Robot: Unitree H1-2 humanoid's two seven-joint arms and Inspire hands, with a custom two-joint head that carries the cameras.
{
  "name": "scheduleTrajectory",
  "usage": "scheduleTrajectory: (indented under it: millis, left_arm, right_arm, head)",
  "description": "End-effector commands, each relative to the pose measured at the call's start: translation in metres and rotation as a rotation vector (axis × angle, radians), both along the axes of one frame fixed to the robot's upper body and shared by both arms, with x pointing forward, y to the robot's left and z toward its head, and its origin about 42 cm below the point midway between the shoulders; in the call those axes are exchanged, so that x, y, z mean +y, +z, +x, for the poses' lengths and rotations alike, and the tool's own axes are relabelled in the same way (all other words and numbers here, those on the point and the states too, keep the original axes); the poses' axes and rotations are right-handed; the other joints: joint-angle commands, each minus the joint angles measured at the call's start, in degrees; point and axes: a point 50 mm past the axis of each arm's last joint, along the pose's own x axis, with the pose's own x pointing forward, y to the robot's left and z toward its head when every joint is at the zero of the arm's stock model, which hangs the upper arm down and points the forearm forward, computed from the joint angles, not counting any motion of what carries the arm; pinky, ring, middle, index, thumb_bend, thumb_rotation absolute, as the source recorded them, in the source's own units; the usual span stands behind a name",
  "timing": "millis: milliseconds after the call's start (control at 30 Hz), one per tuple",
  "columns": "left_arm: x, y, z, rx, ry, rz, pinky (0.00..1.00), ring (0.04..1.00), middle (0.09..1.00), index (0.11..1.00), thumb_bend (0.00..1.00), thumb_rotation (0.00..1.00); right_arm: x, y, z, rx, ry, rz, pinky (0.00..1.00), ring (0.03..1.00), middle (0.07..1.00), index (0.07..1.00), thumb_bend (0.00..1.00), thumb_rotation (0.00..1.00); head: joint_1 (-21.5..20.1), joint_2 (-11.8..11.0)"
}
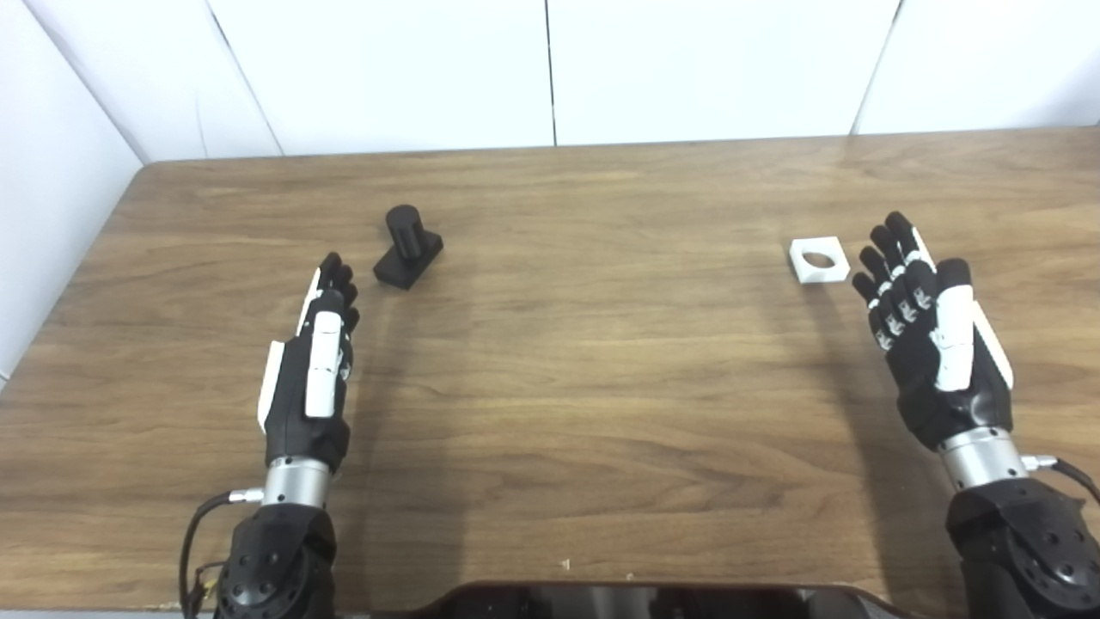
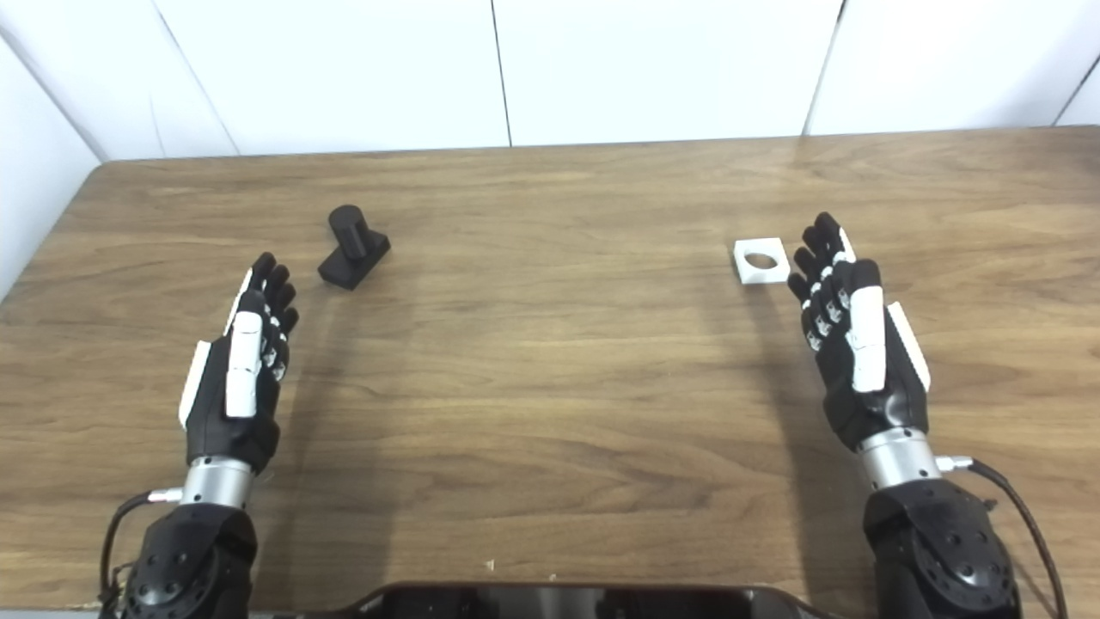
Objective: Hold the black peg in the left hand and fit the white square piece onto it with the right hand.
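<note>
Left eye view: both my robot hands, left robot hand point(image 1: 311, 370) and right robot hand point(image 1: 932, 335), hang released. Black peg point(image 1: 408, 248) and white square piece point(image 1: 819, 260) sit untouched on the bench point(image 1: 601, 387). Next, probably grab the peg.

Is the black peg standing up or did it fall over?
Standing up. The black peg sits on its flat base on the table, round post pointing up. Neither hand touches it.

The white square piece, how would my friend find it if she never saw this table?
Start at the wooden table and look to its right side, just ahead of the open right hand. The white square piece lies flat there, close to the fingers but not touching them. It is the only white thing on the wood, with a round hole through its middle.
</note>
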Motion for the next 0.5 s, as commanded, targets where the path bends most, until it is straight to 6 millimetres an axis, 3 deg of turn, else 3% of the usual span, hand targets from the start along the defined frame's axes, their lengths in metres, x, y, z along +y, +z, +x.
scheduleTrajectory:
  millis: [0, 467]
  left_arm:
    - [-0.0012, 0.0123, -0.0015, -0.073, -0.003, 0.024, 1.00, 1.000, 1.000, 1.000, 0.56, 0.93]
    - [-0.0003, 0.0119, 0.0003, -0.067, -0.002, 0.060, 1.00, 1.000, 1.000, 1.000, 0.56, 0.91]
  right_arm:
    - [0.0016, 0.0164, 0.0054, -0.096, 0.021, -0.005, 1.00, 1.000, 1.000, 0.995, 0.64, 1.00]
    - [0.0019, 0.0144, 0.0053, -0.087, 0.027, -0.007, 1.00, 1.000, 1.000, 0.993, 0.65, 1.00]
  head:
    - [0.0, 0.1]
    - [0.3, 0.0]
